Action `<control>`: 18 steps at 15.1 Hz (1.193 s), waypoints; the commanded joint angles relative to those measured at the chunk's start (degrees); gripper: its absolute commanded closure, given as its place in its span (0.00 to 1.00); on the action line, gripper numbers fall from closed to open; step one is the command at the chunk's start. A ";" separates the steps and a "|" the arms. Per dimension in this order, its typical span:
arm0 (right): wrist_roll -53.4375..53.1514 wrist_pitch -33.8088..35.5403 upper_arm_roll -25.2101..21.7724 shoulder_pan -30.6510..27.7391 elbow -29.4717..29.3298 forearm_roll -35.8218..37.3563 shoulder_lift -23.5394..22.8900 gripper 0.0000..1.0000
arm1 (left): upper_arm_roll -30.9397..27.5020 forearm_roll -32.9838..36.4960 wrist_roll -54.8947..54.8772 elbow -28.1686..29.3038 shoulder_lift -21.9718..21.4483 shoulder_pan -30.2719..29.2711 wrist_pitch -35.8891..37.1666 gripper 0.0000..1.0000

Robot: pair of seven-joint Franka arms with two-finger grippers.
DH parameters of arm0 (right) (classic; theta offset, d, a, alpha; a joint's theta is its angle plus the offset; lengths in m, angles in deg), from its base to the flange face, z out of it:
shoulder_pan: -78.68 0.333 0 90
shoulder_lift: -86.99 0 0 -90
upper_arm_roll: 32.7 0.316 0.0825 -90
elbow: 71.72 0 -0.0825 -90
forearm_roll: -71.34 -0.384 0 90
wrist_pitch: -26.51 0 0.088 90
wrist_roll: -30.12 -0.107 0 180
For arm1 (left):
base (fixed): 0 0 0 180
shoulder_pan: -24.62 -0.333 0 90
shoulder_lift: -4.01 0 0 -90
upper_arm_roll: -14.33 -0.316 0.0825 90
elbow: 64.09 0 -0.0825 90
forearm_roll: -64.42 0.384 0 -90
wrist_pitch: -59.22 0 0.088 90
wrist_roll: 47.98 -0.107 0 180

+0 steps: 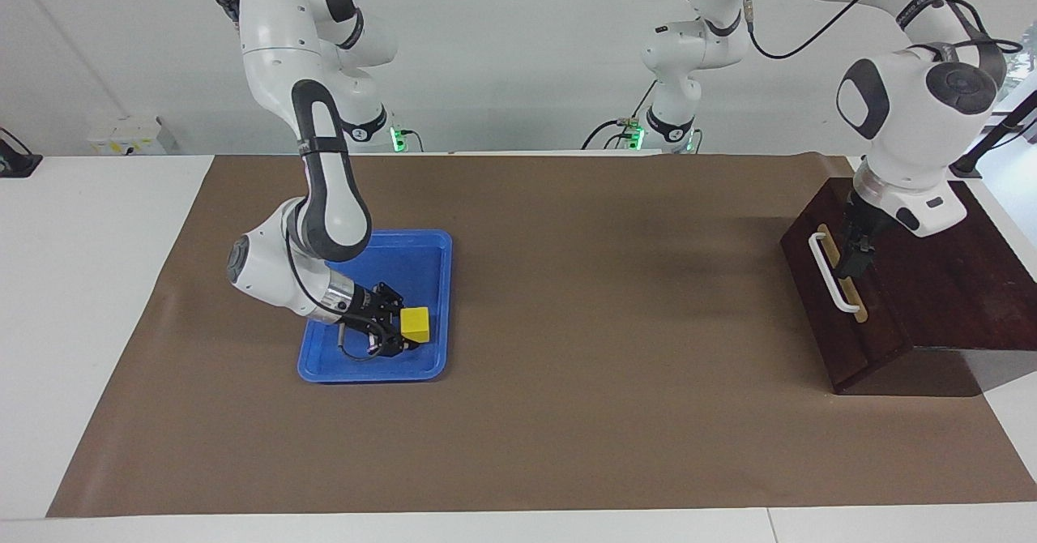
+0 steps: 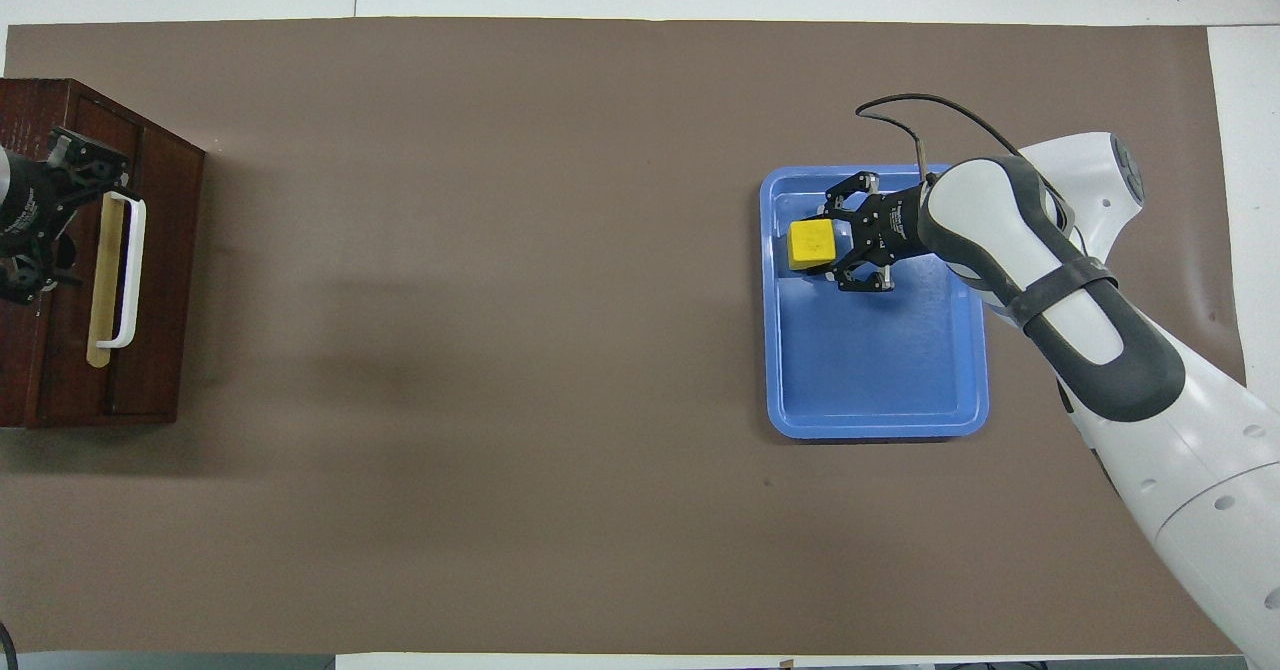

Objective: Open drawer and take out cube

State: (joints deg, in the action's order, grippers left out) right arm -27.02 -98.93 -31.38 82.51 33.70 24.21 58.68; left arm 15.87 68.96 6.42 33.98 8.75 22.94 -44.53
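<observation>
From where I stand, the job looks all but finished. The yellow cube is out of the drawer and sits in the blue tray, well apart from the wooden box at the left arm's end of the table. The drawer front lies flush with the box, so it is shut, its white bar handle untouched. By my reckoning, all that is left is for the arms to let go and pull clear.

Reading the overhead view as a clock face, with twelve pointing away from the robots, the cube rests on the tray floor at about ten o'clock from the tray's middle, close to the rim. The right gripper lies low in the tray at three o'clock from the cube, its tip right up against the block. I cannot tell whether it is clamped on the cube or has let it go.

The left gripper hangs over the box top, just beside the handle at about nine o'clock from it. It is spread wide with nothing in it, and it touches nothing I can make out; that arm is rising away from the handle.
</observation>
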 commanded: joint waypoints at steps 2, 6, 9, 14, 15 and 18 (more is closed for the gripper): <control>-0.60 1.07 0.26 -0.49 0.22 0.28 0.63 0.21 | -0.49 -4.62 -21.38 -0.15 -6.57 3.35 8.02 0.00; -4.02 3.96 0.17 -0.41 -2.06 0.45 0.98 0.17 | -1.27 -4.71 -43.62 -0.68 -8.60 2.65 13.21 0.00; -7.45 8.35 -0.18 -0.67 -4.78 0.98 1.94 0.09 | -1.28 -4.71 -47.63 0.02 -9.39 1.95 14.10 0.00; -10.27 15.31 -2.72 -1.37 -7.34 7.11 11.50 0.00 | -0.31 -4.62 -48.41 -0.42 -9.31 3.87 15.33 0.00; -9.84 15.66 -2.73 -1.37 -7.43 9.74 13.70 0.00 | -0.05 -4.62 -49.47 -0.68 -9.13 4.75 15.68 0.00; -8.78 20.74 -2.64 -1.46 -11.54 17.05 16.62 0.00 | 0.56 -4.80 -52.36 -0.59 -9.13 5.20 17.96 0.00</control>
State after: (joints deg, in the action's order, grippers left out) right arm -36.08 -81.21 -34.42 81.46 24.11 37.20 73.43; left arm 16.46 65.02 -42.98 33.09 0.37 27.53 -28.93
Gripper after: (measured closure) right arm 0.000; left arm 0.000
